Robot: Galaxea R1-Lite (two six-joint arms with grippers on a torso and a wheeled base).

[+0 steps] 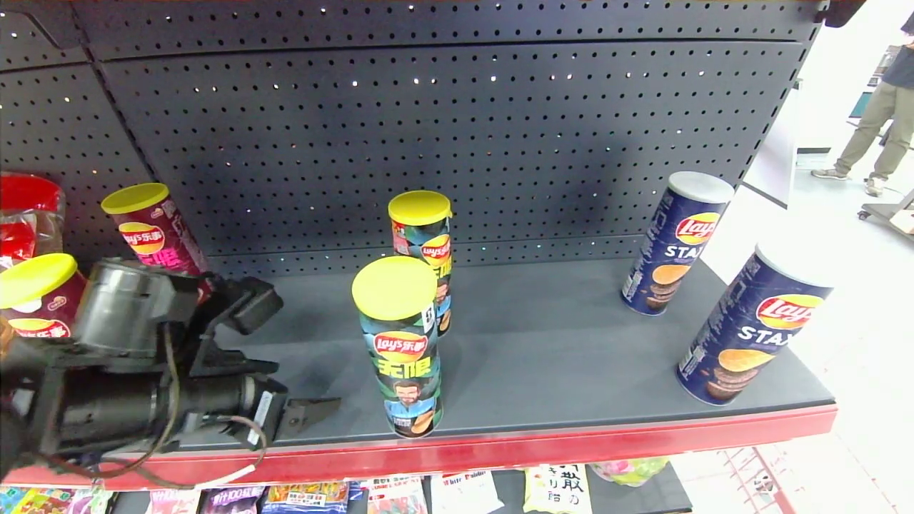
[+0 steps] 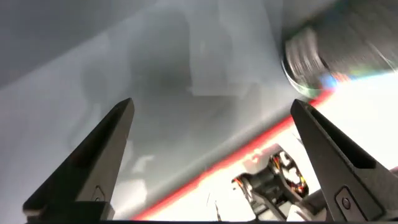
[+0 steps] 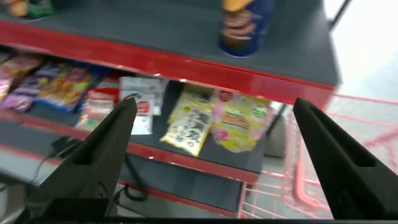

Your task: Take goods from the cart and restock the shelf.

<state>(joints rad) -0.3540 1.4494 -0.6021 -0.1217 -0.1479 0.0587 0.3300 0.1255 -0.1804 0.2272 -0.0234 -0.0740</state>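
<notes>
Your left gripper (image 2: 211,109) is spread wide, empty, at the shelf (image 1: 557,335) front edge near the green chip can (image 1: 401,350). Right gripper (image 3: 214,102) also spread, empty, facing snack bags (image 3: 189,121) and pink cart (image 3: 297,186).

You see the front maroon can (image 1: 36,300) only in part: the left arm (image 1: 128,400) covers its lower body, and the picture's edge crops its side. That edge also cuts the red-lidded jar (image 1: 25,214). The front green can (image 1: 400,343) hides the lower half of the rear green can (image 1: 423,228). In the left wrist view, the blurred can (image 2: 336,50) is cropped. In the right wrist view, the blue can (image 3: 244,25) loses its top, and you cannot read the packets (image 3: 186,121).
</notes>
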